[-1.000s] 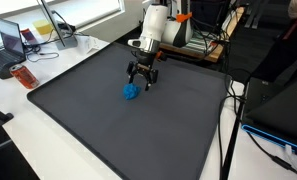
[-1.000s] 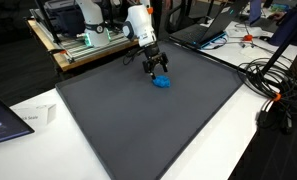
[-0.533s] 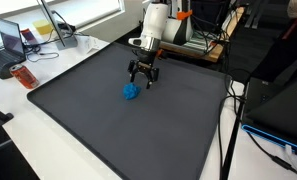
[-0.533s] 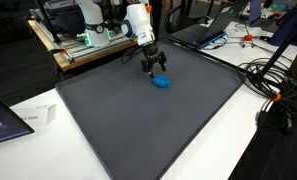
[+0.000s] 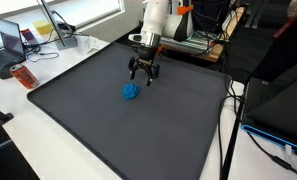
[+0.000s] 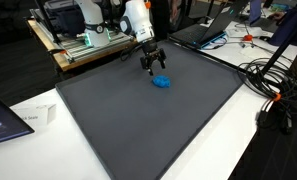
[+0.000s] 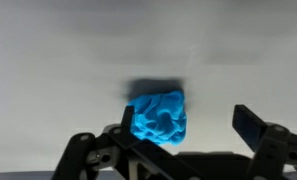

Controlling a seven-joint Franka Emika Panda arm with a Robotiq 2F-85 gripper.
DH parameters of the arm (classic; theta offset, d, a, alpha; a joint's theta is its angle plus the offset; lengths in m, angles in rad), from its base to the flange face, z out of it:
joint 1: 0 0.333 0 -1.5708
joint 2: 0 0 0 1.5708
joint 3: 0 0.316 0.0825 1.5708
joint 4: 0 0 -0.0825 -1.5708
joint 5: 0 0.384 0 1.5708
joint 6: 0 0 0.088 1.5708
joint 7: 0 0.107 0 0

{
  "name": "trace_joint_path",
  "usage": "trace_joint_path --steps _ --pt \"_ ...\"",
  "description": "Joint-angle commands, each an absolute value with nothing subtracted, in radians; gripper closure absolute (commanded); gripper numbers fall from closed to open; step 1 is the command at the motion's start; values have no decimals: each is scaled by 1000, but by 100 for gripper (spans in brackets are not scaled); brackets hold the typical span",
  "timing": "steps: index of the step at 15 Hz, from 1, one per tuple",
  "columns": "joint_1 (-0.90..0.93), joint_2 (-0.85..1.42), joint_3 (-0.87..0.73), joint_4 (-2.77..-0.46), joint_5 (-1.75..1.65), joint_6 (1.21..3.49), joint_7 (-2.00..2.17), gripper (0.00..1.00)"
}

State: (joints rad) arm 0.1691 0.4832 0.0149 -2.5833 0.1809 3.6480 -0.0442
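Except for 'Seats' on the white card, no lettering, label, brand or number can be read in any view.

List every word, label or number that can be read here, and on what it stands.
Only one word can be read. The white card beside the dark mat carries print, partly readable as 'Seats'. The laptop screen may carry print, but it is too small and blurred. The blue cloth shows no text.

Both exterior views are evenly lit and free of motion blur, though low in resolution. In an exterior view, daylight enters through the window [image 5: 18, 10] at 11 o'clock, and the dark mat [image 5: 118, 130] shows no glare. The wrist view is soft and washed out. There the mat reads pale grey, the blue crumpled cloth [image 7: 158, 115] casts a dark shadow toward 11 o'clock, and my fingers [image 7: 250, 124] are blurred silhouettes near 6 o'clock.
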Motion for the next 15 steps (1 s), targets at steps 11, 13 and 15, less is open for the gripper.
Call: trace_joint_path --steps 11,13,15 --pt "179 508 8 -2548 173 3675 -28 0" --pt "173 525 7 -2538 171 3677 -25 0" --pt "169 539 1 -2537 171 3696 -26 0"
